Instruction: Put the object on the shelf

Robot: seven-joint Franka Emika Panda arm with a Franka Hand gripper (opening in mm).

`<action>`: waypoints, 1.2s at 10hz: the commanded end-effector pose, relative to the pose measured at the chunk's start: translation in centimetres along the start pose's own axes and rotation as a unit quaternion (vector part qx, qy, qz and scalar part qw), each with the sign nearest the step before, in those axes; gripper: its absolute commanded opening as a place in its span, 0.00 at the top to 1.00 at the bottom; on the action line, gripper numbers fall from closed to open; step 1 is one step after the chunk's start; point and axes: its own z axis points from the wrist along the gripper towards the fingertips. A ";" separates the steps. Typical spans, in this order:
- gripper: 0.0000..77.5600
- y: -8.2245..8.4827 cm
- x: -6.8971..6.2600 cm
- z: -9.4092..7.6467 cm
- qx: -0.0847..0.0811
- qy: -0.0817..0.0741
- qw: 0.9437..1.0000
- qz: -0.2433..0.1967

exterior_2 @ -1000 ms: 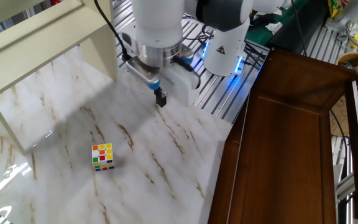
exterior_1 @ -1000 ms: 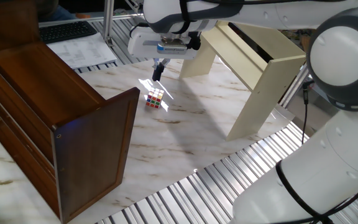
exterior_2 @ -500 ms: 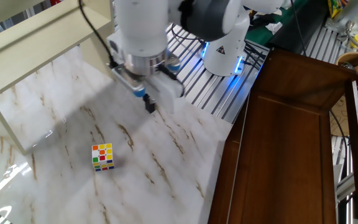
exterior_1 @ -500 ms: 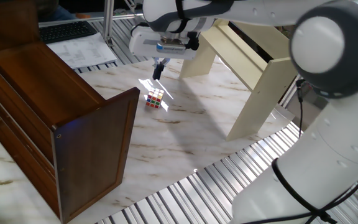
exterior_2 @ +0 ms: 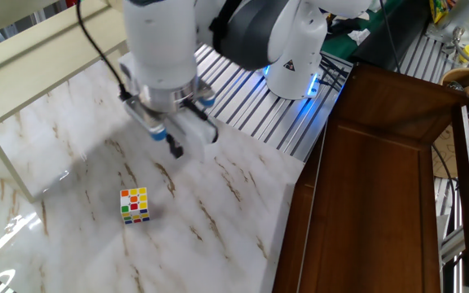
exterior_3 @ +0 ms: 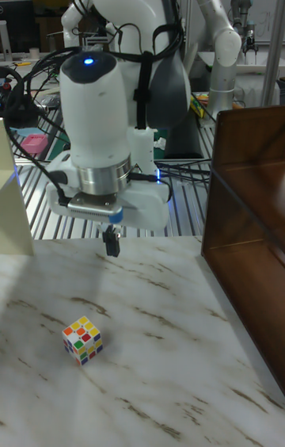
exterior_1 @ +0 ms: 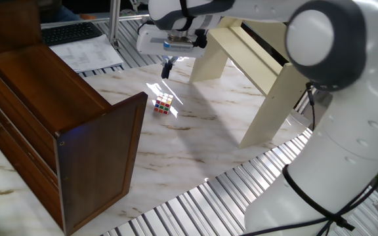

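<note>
In one fixed view, the gripper [exterior_1: 167, 68] has moved a little up and toward the far side compared with a second ago, and it hangs above the marble table [exterior_1: 195, 151], beyond the cube [exterior_1: 163, 105] and clear of it. The fingers look pressed together and hold nothing. The cube lies on the table in the same place, between the dark cabinet [exterior_1: 64, 131] on the left and the cream shelf [exterior_1: 268, 65] on the right.

In the other fixed view, the change is clearer: the gripper [exterior_2: 175, 148] has travelled left, from near the metal slats toward the cube [exterior_2: 134, 205], and now it hangs near the cube, on its far right side (not yet over it). The shelf [exterior_2: 39, 41] stands at the far left.

In the tall fixed view, the gripper [exterior_3: 112, 242] is above and behind the cube [exterior_3: 83, 340], with the fingers closed.

I judge that the arm is approaching for the pick; the fingers must open before the descent.
</note>
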 end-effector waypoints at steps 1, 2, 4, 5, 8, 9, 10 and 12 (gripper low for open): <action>1.00 -0.3 -2.7 -0.1 0.006 -0.003 1.000 0.009; 1.00 -0.4 -3.0 -0.1 0.007 -0.003 1.000 0.009; 1.00 -0.4 -3.1 -0.1 0.006 -0.007 1.000 0.009; 1.00 -0.4 -3.1 -0.1 0.003 -0.013 1.000 0.010; 1.00 -0.4 -3.1 -0.1 0.004 -0.012 0.999 0.051; 1.00 -0.4 -3.1 -0.1 0.005 -0.009 0.998 0.069; 1.00 -0.4 -3.1 -0.1 0.005 -0.005 0.996 0.088; 1.00 -0.4 -3.1 -0.1 0.006 -0.008 0.995 0.101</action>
